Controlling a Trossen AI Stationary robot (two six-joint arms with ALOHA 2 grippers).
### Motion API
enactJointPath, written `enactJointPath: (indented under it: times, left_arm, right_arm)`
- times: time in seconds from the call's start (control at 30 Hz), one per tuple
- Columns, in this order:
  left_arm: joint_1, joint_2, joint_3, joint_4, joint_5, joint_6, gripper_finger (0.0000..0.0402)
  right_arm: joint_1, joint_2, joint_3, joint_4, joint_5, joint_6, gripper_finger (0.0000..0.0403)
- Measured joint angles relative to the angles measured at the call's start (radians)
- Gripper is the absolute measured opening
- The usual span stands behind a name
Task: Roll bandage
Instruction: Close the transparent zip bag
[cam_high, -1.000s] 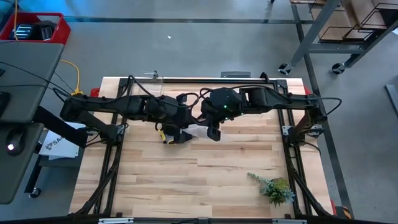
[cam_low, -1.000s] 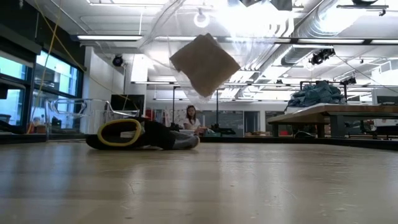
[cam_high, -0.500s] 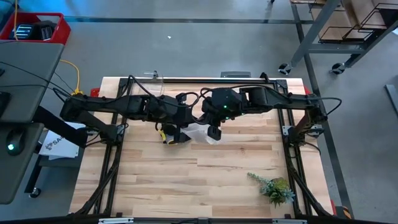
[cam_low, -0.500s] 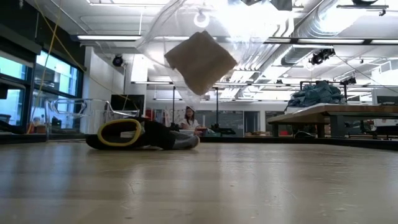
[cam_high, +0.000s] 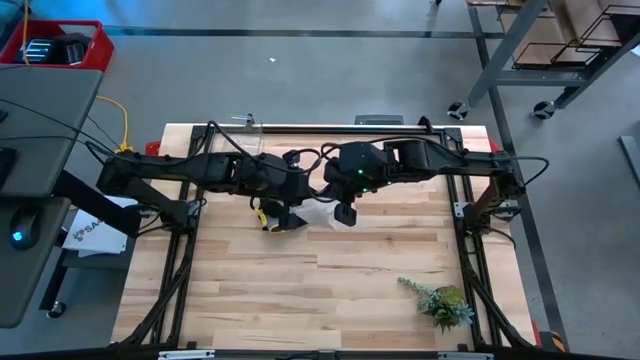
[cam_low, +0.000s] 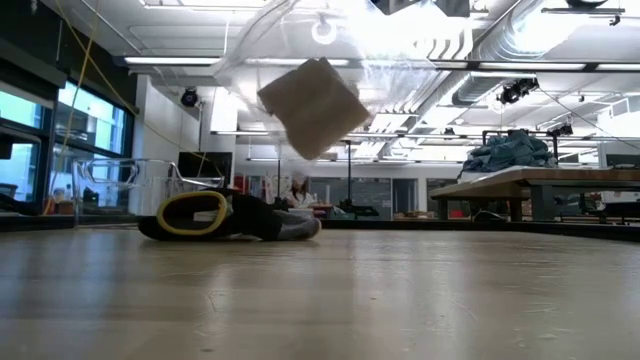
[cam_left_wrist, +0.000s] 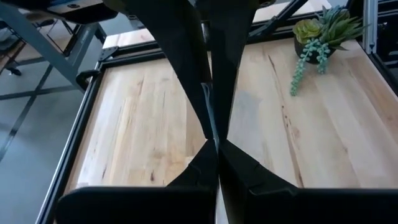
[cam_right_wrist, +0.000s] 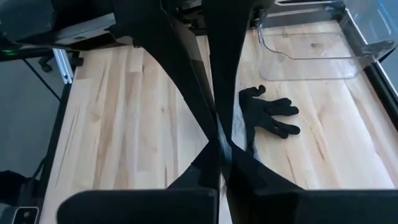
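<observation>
Pincers of both arms, left (cam_high: 288, 216) and right (cam_high: 344, 214), are pressed together, holding a clear plastic bag (cam_low: 300, 60) aloft over the surface's (cam_high: 330, 290) middle. Inside, the bandage (cam_low: 313, 107) hangs folded. To the left lies a glove (cam_right_wrist: 268, 116); a plant (cam_high: 440, 303) sits near the front right corner.

Front table (cam_high: 300, 290) open — plant (cam_high: 440, 303) blocks corner.
</observation>
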Motion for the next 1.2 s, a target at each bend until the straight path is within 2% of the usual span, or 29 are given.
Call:
enactJointPath:
  times: [0.53, 1.0, 1.2]
  left_arm:
    - [0.006, -0.005, -0.008, -0.059, 0.013, -0.035, 0.0003]
    - [0.008, -0.001, -0.012, -0.066, -0.003, -0.046, 0.0063]
    - [0.008, -0.003, -0.012, -0.067, -0.015, -0.042, 0.007]
  right_arm:
    - [-0.003, 0.001, -0.001, 0.011, 0.007, 0.008, 0.0]
    - [-0.003, -0.004, 0.0, 0.039, 0.006, 0.011, 0.0]
    - [-0.003, -0.004, 0.0, 0.036, -0.004, 0.011, 0.0]
